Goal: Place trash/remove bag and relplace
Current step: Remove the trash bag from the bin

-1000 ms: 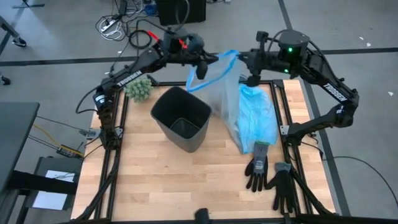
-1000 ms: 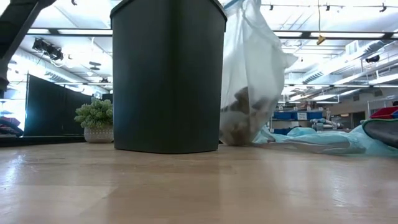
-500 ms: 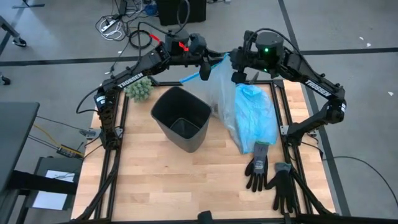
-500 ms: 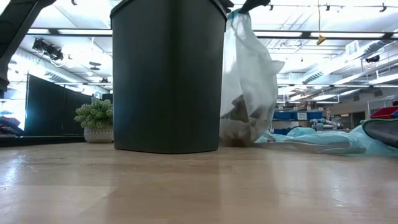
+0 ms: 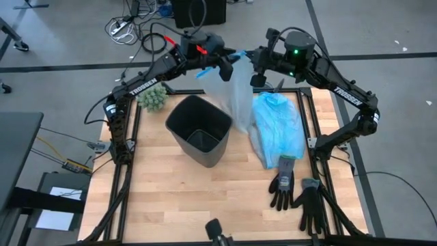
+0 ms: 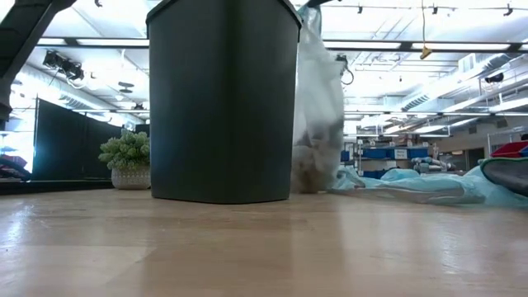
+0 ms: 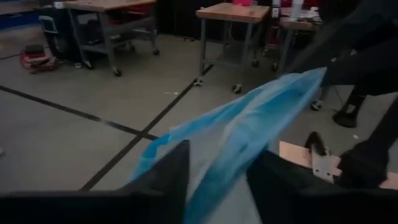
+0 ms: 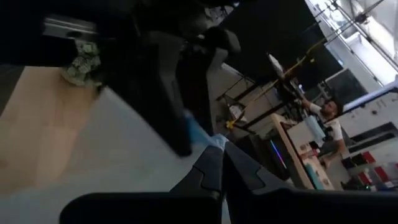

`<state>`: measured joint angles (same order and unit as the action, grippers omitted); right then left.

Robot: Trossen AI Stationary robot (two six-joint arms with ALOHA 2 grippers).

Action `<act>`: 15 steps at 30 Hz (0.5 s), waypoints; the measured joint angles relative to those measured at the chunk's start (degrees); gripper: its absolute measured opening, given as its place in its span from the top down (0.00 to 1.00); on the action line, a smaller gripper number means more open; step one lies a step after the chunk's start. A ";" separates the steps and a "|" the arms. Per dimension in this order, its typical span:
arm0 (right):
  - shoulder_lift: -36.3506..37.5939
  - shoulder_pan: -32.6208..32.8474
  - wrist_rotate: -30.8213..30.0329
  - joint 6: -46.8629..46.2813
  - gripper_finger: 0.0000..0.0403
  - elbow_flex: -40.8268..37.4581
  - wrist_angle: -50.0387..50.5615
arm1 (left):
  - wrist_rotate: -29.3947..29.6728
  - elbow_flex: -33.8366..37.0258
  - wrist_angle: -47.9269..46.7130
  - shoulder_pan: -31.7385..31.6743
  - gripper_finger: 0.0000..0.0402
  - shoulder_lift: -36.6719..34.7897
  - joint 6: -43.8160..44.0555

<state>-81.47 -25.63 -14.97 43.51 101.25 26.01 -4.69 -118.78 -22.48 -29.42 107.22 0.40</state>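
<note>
Bag's mouth has been gathered: a second ago I had the thin translucent grey-white bin liner (image 5: 239, 102) stretched wide between both arms; now the right gripper (image 5: 254, 75) has swung in next to the left gripper (image 5: 224, 68) at the back edge of the table, and the liner hangs as one narrow column.

Right gripper is pinched shut on the liner's top hem. Left fingers (image 7: 168, 177) have gone from pinched to parted, with blue-tinted film lying between them. Looks like I'm closing again on that side, so both arms would carry the load.

Liner stands just beside the tall black plastic bin (image 5: 199, 130), on its right, between it and the crumpled light-blue plastic bag (image 5: 278, 130). Long axis near vertical, mouth up, bottom resting on the wooden tabletop (image 6: 264, 247). The brown-and-white trash (image 6: 312, 161) is settled in the bottom.

My read: bag is out of the bin; fresh liner not in yet.
</note>
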 joint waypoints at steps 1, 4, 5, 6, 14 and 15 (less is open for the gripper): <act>0.01 0.00 -0.50 -0.64 1.00 0.00 0.33 | 0.14 0.00 0.00 -0.23 0.68 0.00 0.01; 0.02 0.00 -2.41 -4.90 1.00 0.00 1.78 | -0.26 0.00 -0.02 -0.77 0.91 -0.01 -0.10; 0.02 0.00 -2.70 -6.73 1.00 0.00 2.93 | -0.58 0.00 0.00 -0.93 0.95 -0.11 -0.13; 0.06 -0.07 -2.82 -8.58 1.00 0.00 4.59 | -0.52 0.00 0.13 -1.03 0.97 -0.19 -0.15; 0.46 -2.70 2.27 -27.51 0.82 0.00 25.19 | 6.85 0.00 0.39 -2.31 0.99 -0.27 -0.27; 0.46 -3.13 4.10 -29.89 0.79 0.00 28.03 | 8.04 0.00 0.39 -2.62 0.99 -0.28 -0.29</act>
<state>-81.01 -28.76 -10.87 13.61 101.25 54.03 3.35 -118.78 -22.09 -32.04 106.94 0.12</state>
